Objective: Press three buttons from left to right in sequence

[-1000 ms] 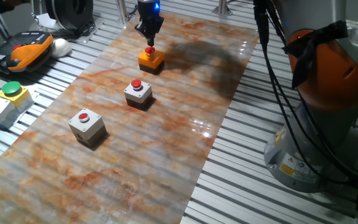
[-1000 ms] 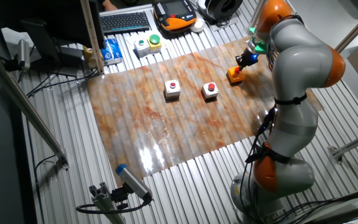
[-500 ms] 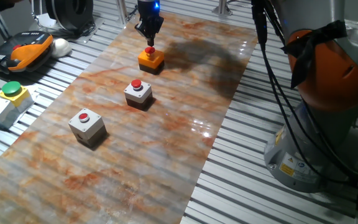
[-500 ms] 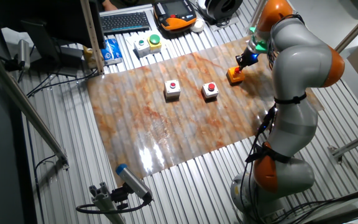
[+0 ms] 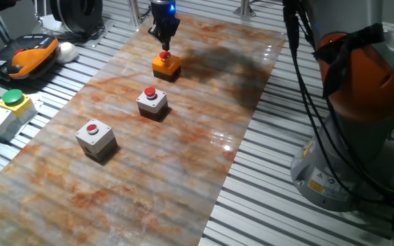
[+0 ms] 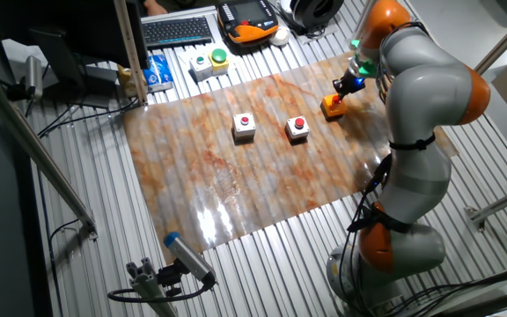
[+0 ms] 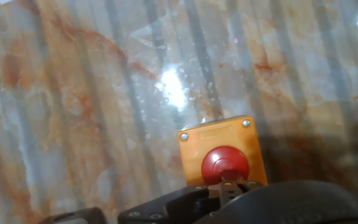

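Your hand [image 5: 164, 42] hangs right over the orange button box [image 5: 166, 65], its tip at the red cap; the fingers are closed. That box sits at the far end of the marbled worktop [image 5: 204, 143]. Next toward the near end from it stands the middle grey-white button box [image 5: 152, 102], and beyond that the last grey-white button box [image 5: 96, 139].
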Controlling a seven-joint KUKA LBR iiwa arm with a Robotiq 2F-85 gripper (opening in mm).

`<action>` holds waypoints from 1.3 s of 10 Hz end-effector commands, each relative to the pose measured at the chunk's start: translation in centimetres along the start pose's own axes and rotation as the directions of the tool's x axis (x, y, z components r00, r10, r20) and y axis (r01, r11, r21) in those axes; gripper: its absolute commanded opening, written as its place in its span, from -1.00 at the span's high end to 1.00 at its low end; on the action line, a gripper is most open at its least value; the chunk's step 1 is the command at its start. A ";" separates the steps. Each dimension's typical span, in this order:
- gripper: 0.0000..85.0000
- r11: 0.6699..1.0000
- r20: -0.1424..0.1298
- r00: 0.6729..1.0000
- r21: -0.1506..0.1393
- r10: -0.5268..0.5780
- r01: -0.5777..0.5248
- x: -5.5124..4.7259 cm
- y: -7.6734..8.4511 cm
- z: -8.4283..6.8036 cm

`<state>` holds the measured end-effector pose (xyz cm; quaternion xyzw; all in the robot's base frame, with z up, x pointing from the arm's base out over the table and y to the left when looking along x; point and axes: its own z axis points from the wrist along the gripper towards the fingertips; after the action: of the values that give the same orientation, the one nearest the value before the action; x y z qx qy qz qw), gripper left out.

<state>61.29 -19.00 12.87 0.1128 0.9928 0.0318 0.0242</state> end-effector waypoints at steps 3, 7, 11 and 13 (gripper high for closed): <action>1.00 0.999 0.034 0.999 0.043 -0.023 0.022 0.0 -0.2 -0.1; 1.00 0.998 0.040 0.999 0.059 -0.033 0.031 -0.4 -0.2 -0.3; 1.00 0.998 0.034 0.999 0.051 -0.040 0.038 -1.0 -0.3 0.5; 1.00 0.998 0.037 0.998 0.053 -0.040 0.038 -1.2 -0.3 0.8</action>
<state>62.45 -19.56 12.07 0.0937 0.9948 0.0032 0.0408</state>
